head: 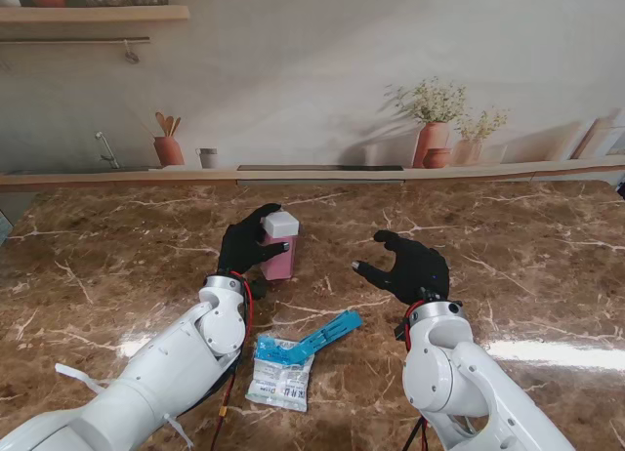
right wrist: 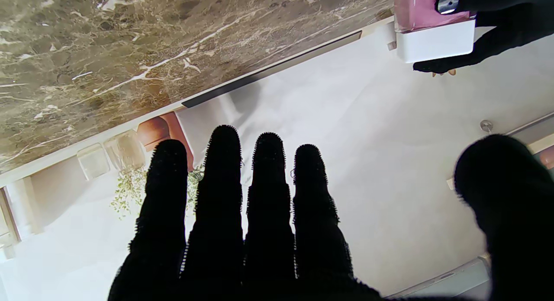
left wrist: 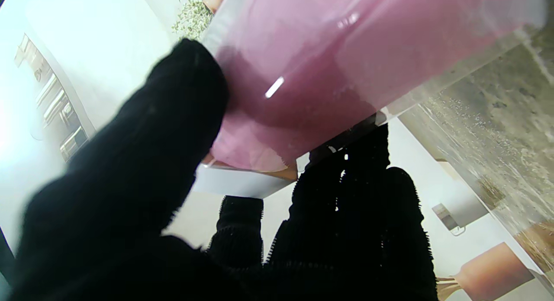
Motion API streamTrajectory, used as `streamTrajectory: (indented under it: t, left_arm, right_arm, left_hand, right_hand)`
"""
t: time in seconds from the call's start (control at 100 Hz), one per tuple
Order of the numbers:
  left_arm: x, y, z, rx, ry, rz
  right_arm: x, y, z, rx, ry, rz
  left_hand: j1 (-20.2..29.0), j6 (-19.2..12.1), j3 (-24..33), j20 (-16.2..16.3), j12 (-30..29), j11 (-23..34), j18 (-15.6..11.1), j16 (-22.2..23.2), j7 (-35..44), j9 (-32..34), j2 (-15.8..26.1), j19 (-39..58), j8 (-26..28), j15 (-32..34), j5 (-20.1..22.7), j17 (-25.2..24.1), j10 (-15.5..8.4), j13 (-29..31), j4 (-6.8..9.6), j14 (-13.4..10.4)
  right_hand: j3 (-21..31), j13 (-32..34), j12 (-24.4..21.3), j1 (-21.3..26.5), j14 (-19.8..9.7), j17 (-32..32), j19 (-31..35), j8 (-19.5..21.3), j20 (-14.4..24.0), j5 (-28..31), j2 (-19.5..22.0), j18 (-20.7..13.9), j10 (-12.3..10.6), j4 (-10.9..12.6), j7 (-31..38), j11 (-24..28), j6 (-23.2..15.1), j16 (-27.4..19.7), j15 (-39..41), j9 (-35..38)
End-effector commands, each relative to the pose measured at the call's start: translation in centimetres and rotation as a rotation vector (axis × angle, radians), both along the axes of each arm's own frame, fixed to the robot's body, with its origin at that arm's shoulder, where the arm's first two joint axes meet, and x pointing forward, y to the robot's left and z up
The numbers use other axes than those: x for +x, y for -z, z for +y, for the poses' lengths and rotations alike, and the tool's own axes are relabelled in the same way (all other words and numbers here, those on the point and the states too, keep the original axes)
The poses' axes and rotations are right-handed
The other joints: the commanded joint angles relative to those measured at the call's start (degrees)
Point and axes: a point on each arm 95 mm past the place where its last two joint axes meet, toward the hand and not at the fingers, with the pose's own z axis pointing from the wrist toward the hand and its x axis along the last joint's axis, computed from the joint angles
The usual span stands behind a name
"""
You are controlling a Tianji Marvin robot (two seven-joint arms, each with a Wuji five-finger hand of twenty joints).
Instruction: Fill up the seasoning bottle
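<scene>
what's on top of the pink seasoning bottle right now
A white square cap sits on the pink seasoning bottle, closing it. The left hand wraps the bottle's side, hiding that face. What is inside beyond the pink colour cannot be made out.

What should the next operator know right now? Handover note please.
Left robot hand: shut on the pink seasoning bottle, which stands on the table with its white lid still on.
Right robot hand: open, holding nothing, to the right of the bottle.
Refill packet lies flat on the table nearer to me, a blue strip across its top corner; nothing is touching it.
Done: bottle gripped.
Left: take the lid off, pick up the packet, pour it in.
</scene>
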Motion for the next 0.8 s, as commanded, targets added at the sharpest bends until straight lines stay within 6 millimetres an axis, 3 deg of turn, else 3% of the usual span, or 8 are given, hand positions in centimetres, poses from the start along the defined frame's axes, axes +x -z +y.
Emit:
streamTrajectory:
  t: [0.0, 0.07, 0.14, 0.19, 0.27, 0.61, 0.71, 0.79]
  left_arm:
    - [-0.6, 1.2, 0.4, 0.017, 0.001, 0.036]
    - [-0.7, 1.5, 0.6, 0.022, 0.004, 0.046]
    - [-0.9, 1.7, 1.0, 0.028, 0.006, 0.055]
    - [-1.1, 1.9, 1.2, 0.031, 0.010, 0.064]
    - [-1.4, 2.1, 1.7, 0.043, 0.019, 0.073]
    - [-2.4, 2.3, 2.9, 0.088, 0.058, 0.099]
    - [-2.4, 2.0, 3.1, 0.093, 0.066, 0.100]
    - [-2.5, 1.6, 3.3, 0.102, 0.071, 0.093]
  right_arm:
    - [-0.2, 0.6, 0.1, 0.008, -0.001, 0.023]
    - [-0.2, 0.7, 0.2, 0.010, 0.000, 0.022]
    - [-0.2, 0.7, 0.2, 0.014, 0.001, 0.022]
    - [-0.2, 0.8, 0.3, 0.017, 0.001, 0.021]
    - [-0.2, 0.9, 0.4, 0.019, -0.001, 0.019]
    - [-0.1, 0.9, 0.5, 0.031, -0.005, 0.007]
    - [-0.2, 0.9, 0.4, 0.031, -0.004, 0.003]
    - [-0.3, 0.8, 0.4, 0.030, -0.003, -0.002]
  left_hand:
    - [7.29, -2.01, 15.11, -1.24, -2.36, 5.76, -4.50, -1.69, 36.01, 1.31, 5.22, -0.24, 0.21, 1.46, -2.24, -1.15, -19.59, -1.25, 6.81, -4.18]
    - [5.85, -1.95, 15.68, -1.44, -3.76, 6.49, -4.53, -2.66, 35.70, -0.79, 5.19, -0.64, 0.10, 1.27, -2.88, -1.70, -19.22, -2.31, 7.20, -4.51]
    - [3.28, -1.68, 17.13, -1.59, -8.11, 10.26, -4.46, -8.72, 34.95, -4.36, 5.32, -1.15, -0.13, 2.48, -4.11, -2.28, -19.16, -3.86, 7.44, -5.23]
    - [0.63, -1.73, 18.77, -1.92, -11.08, 12.62, -4.33, -10.89, 34.36, -8.45, 5.96, -2.15, -0.28, 1.84, -5.21, -3.34, -18.84, -5.48, 8.81, -5.46]
    - [-2.39, -2.10, 20.27, -2.26, -17.67, 14.93, -4.28, -12.03, 33.54, -12.27, 6.62, -3.39, -0.42, 0.61, -6.19, -4.45, -18.68, -7.21, 12.68, -5.80]
    - [-6.44, -4.90, 17.27, -3.32, -17.66, 12.96, -4.58, -12.06, 31.27, -23.75, 3.30, -8.96, -0.42, -1.91, -9.65, -10.13, -17.03, -16.34, 11.61, -4.30]
    - [-9.80, -4.97, 13.50, -6.34, -18.87, 10.15, -4.11, -13.47, 28.18, -30.45, 0.22, -17.92, -1.33, -5.01, -11.52, -10.35, -16.91, -22.02, 10.29, -3.93]
    - [-12.76, -4.20, 11.12, -5.02, -20.10, 8.83, -4.23, -14.98, 24.14, -33.85, -1.56, -23.43, -3.89, -7.07, -12.83, -10.62, -16.75, -25.11, 9.45, -4.38]
  right_hand:
    - [-0.38, -1.20, -0.69, -0.10, -0.69, -0.84, -0.18, -0.78, -1.34, 0.68, 0.06, -1.00, -0.76, 1.41, 0.52, -0.14, -0.96, -0.10, 0.35, 0.04]
    - [-0.37, -1.27, -0.68, -0.07, -0.64, -0.91, -0.21, -0.80, -1.36, 0.54, 0.14, -1.01, -0.75, 1.43, 0.48, -0.14, -0.99, -0.10, 0.34, -0.03]
    - [-0.40, -1.29, -0.67, -0.08, -0.56, -0.99, -0.23, -0.80, -1.37, 0.57, 0.10, -0.93, -0.69, 1.43, 0.50, -0.13, -1.05, -0.07, 0.36, -0.08]
    - [-0.40, -1.37, -0.66, -0.08, -0.56, -0.95, -0.19, -0.82, -1.35, 0.46, 0.10, -0.89, -0.71, 1.44, 0.46, -0.12, -1.08, -0.05, 0.37, -0.13]
    - [-0.39, -1.37, -0.66, -0.09, -0.52, -1.03, -0.18, -0.82, -1.33, 0.49, 0.08, -0.78, -0.71, 1.45, 0.47, -0.15, -1.10, 0.00, 0.42, -0.24]
    - [-0.50, -1.83, -0.71, 0.06, -0.36, -1.44, -0.14, -0.92, -1.16, 0.00, 0.08, -0.35, -0.56, 1.45, 0.24, -0.35, -1.07, 0.04, 0.27, -0.66]
    - [-0.50, -2.30, -0.80, -0.09, -0.34, -1.76, -0.36, -0.96, -1.19, -0.43, 0.04, -0.43, -0.57, 1.46, 0.05, -0.61, -0.97, -0.04, 0.04, -1.31]
    - [-0.44, -2.72, -0.89, -0.22, -0.30, -2.22, -0.77, -0.98, -1.32, -0.64, -0.02, -0.43, -0.59, 1.47, -0.05, -0.79, -0.94, -0.17, -0.23, -1.74]
